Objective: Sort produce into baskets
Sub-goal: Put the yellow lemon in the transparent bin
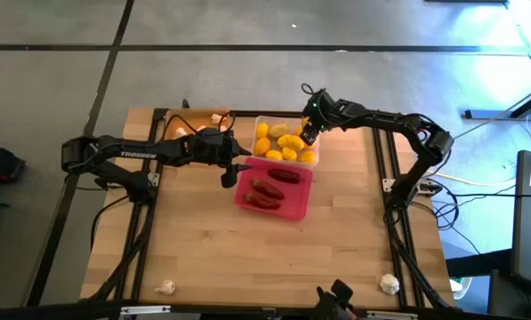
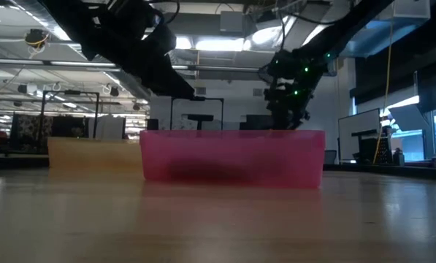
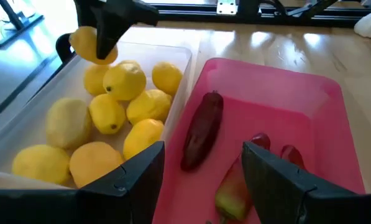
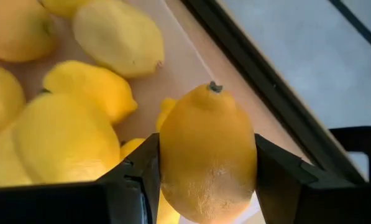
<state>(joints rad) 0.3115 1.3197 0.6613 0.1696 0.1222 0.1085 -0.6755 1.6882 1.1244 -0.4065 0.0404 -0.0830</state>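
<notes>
A clear tray (image 1: 285, 142) at the table's far middle holds several yellow lemons (image 3: 120, 106). My right gripper (image 1: 309, 133) hangs over the tray's far right part, shut on one more lemon (image 4: 207, 155). In front of it, a pink tray (image 1: 274, 188) holds dark red chili peppers (image 3: 201, 127) lying on its floor. My left gripper (image 3: 204, 180) stands open over the pink tray's left end (image 1: 229, 173), its fingers clear of the peppers. An orange tray (image 2: 93, 157) sits farther left, mostly hidden under my left arm in the high view. My right gripper pinches the lemon's two long sides (image 4: 173, 155) between its two fingers, the stem tip (image 4: 215, 87) pointing away from the wrist. The fingers slant down from the table's far right. The lemon (image 3: 89, 45) hangs clear above the lemons in the clear tray.
Two white garlic bulbs lie near the table's front edge, one at the left (image 1: 165, 286) and one at the right (image 1: 389, 284). More pale pieces (image 1: 216, 117) show at the far left by the orange tray. Bare wood lies in front of the pink tray.
</notes>
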